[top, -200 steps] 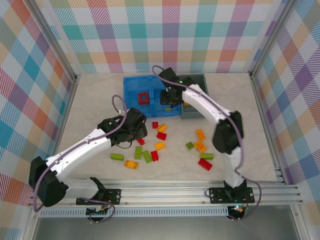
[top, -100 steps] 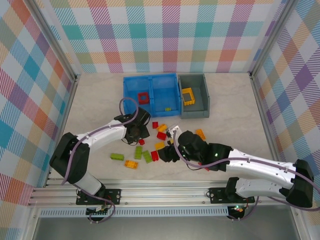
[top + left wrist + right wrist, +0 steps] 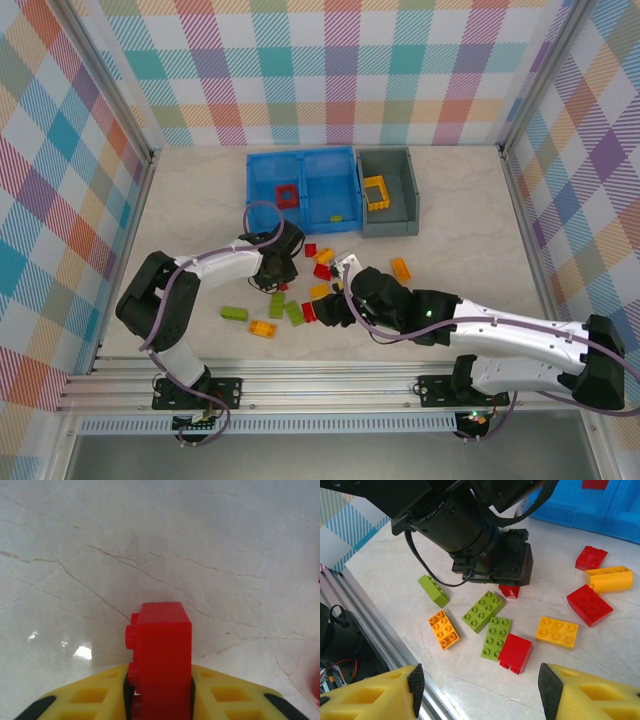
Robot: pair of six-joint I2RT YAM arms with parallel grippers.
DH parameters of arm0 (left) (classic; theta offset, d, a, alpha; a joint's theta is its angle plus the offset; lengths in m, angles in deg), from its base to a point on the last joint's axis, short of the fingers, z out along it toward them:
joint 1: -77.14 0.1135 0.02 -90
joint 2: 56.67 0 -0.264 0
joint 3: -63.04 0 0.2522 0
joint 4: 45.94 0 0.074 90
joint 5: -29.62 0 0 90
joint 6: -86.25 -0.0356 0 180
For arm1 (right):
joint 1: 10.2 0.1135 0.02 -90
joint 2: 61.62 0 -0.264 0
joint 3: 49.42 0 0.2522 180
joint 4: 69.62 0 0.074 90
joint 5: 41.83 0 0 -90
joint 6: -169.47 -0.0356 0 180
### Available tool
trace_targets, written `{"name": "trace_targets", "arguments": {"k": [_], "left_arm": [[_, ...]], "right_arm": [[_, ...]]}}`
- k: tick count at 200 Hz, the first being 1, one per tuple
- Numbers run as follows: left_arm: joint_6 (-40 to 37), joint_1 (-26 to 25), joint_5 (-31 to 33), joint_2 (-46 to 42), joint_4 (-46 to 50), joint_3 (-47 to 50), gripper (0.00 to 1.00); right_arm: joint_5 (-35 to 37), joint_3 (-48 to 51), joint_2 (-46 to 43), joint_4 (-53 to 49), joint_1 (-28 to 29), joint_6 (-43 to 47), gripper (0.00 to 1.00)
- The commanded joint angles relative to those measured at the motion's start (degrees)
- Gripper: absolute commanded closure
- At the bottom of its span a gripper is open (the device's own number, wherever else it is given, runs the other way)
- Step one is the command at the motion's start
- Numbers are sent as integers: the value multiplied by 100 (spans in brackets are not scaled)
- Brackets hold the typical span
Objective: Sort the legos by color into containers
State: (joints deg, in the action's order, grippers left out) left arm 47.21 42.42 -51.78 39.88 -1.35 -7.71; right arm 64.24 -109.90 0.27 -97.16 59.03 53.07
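The left gripper [image 3: 160, 695] had just closed. Its yellow fingers, apart half a second before, were now clamped on a small red brick [image 3: 162, 640] low over the middle of the table [image 3: 190, 190]. That pick looked secured, so the brick seemed ready to go to the blue bin [image 3: 300, 153] at the far edge, whose left compartment held the red square frame [image 3: 287, 194].

The right gripper [image 3: 480, 680], over the bins a second earlier, had swung back above the pile with its jaws wide apart and empty.

Two lime green bricks [image 3: 484, 611], an orange brick [image 3: 444, 629] and a red block [image 3: 515, 652] lay just beside the grasp. The right arm hung close, crowding any lift. The grey bin [image 3: 405, 190] held one orange-yellow brick [image 3: 376, 190].
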Motion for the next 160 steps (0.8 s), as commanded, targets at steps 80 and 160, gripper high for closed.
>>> {"name": "trace_targets", "arguments": {"k": [80, 160], "left_arm": [[-1800, 790, -185, 257, 1178, -2739, 81], [-2591, 1415, -899, 2515, 1470, -4799, 82]], "right_arm": [[1045, -495, 132, 822, -158, -59, 38], [976, -926, 458, 805, -467, -42, 38]]}}
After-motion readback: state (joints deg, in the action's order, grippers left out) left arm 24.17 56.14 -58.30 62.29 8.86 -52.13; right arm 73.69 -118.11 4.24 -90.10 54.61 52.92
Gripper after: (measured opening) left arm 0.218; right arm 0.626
